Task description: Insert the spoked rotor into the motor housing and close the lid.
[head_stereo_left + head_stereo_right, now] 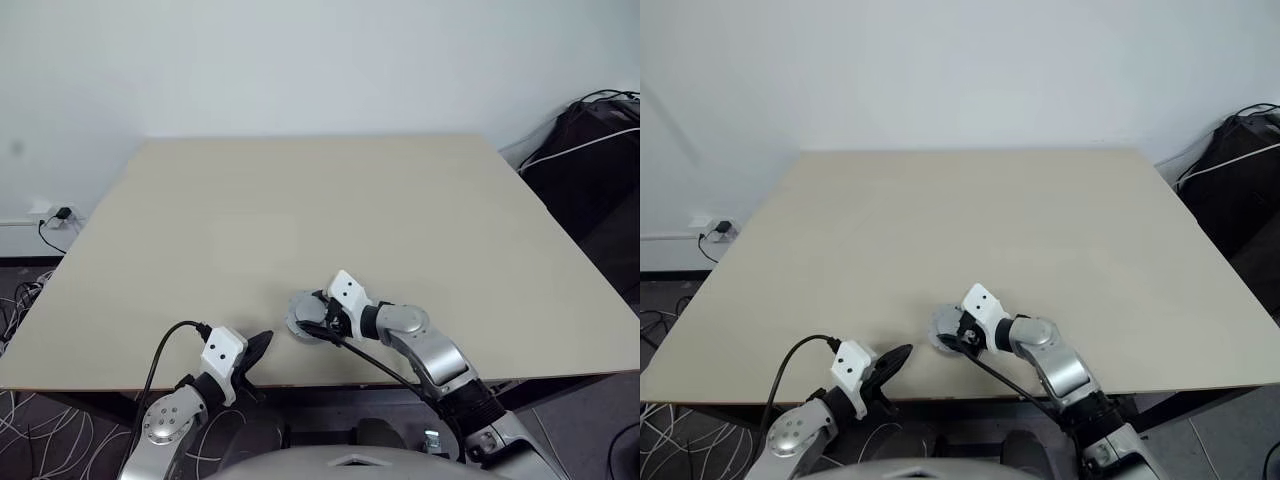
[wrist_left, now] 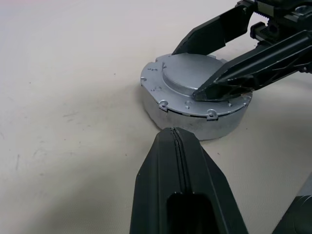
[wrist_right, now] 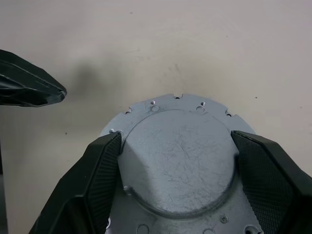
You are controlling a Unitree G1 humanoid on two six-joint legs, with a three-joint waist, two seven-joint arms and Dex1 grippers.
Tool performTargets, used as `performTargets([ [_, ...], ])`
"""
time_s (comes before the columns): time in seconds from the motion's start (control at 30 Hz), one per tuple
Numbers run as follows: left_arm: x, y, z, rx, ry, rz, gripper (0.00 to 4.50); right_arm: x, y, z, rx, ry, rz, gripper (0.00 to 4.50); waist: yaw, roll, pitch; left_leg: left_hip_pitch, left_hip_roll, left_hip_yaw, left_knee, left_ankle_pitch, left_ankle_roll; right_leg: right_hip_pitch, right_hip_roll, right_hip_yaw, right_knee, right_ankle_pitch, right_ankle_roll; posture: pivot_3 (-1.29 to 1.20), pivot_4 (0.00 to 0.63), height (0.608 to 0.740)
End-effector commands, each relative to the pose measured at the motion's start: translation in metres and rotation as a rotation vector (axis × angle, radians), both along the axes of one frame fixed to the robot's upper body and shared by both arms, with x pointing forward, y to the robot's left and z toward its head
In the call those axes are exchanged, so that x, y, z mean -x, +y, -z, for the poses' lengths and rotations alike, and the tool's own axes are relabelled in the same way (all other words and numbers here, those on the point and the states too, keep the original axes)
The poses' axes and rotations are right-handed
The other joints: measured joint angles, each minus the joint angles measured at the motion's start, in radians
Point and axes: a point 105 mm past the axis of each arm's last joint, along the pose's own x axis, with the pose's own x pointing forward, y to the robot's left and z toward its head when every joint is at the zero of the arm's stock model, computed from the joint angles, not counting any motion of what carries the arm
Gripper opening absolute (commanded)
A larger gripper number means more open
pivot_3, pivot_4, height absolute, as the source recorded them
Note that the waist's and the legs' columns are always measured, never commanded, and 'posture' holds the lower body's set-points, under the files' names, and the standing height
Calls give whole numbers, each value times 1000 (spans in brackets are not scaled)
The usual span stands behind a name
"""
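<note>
Apparently the assembly is nearly finished. The lid (image 2: 192, 87) is seen plain grey face up, its raised hub on top, seated flush on the round silver body of the motor housing (image 2: 195, 122), which stands on the bench (image 1: 330, 200) near its front edge. No copper windings are exposed, and no loose spoked rotor is seen on the bench, so it is judged that the rotor is already inside and the lid has been placed; this cannot be confirmed, since the interior is hidden.

The right gripper (image 3: 178, 146) is held wide open, its two black fingers set against opposite sides of the lid's raised hub, one fingertip resting on the lid's top face in the left wrist view. Whether the lid is merely being steadied or pressed home cannot be told. The left gripper (image 1: 262, 345) is fully closed on nothing, and is held just beside the housing, apart from it.

What is judged to remain is a final seating check and release of the lid.

No brand, label or readable writing is visible on the lid, the housing or the bench.
</note>
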Motion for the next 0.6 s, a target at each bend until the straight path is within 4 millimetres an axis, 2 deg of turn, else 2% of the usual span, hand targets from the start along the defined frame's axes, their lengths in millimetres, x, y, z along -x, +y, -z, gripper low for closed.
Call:
performTargets([
  [0.03,-4,0,-11,15,-46,-1,0,-3,-1,1,43,-7,7,3295,0,0,0,0,0,0,0,0,0,0,0,0,0,0,0,0,0,740],
  [0.6,-4,-3,-11,21,-48,2,0,5,-10,15,111,60,-43,3295,2,1,-3,0,0,0,0,0,0,0,0,0,-1,0,0,0,0,740],
])
